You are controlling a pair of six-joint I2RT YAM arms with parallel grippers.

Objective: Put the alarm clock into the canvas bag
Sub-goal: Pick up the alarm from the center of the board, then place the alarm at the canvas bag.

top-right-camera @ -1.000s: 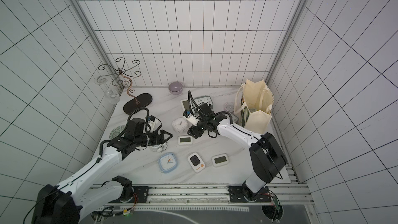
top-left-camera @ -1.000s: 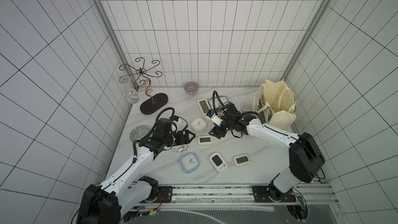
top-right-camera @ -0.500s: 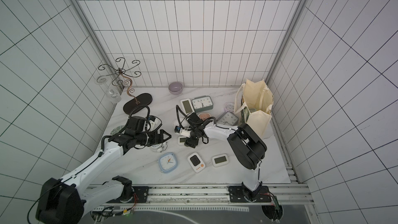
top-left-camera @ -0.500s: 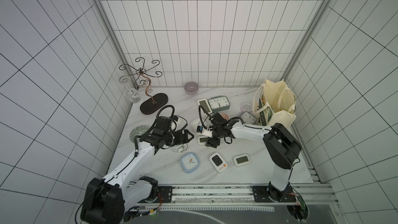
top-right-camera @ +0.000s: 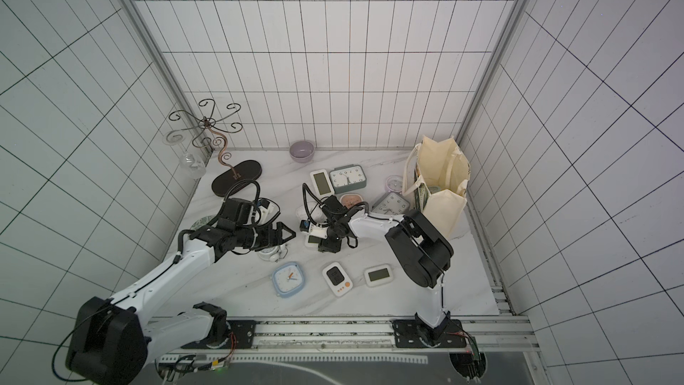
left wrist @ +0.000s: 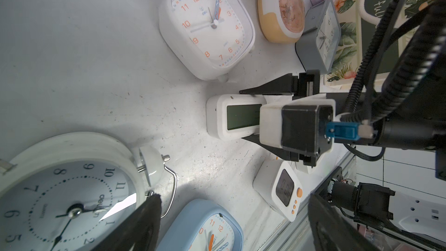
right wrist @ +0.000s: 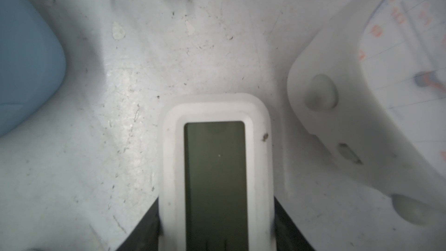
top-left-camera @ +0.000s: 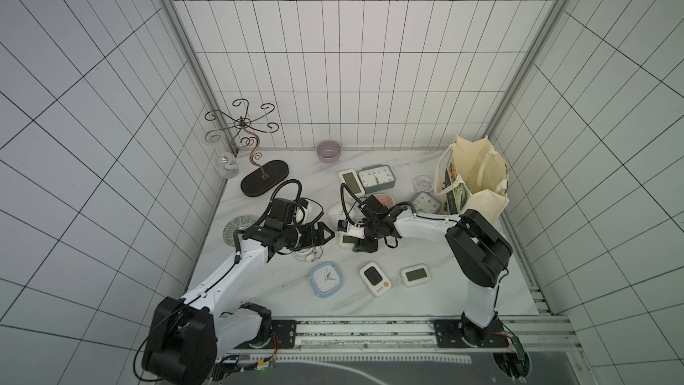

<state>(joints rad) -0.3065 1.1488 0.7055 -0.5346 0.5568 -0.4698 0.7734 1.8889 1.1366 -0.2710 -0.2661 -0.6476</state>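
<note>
My right hand is clenched on the digital alarm clock, which lies flat on the desk. My left hand hangs released over the "deli" bell clock. The canvas bag, lettered "is ful", stands far right.

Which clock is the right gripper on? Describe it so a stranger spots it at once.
From the canvas bag at the right edge of the table, follow the arm to the right gripper. Between its fingers lies a small white digital clock with a blank greenish screen; its nearest neighbours have dials and hands.
</note>
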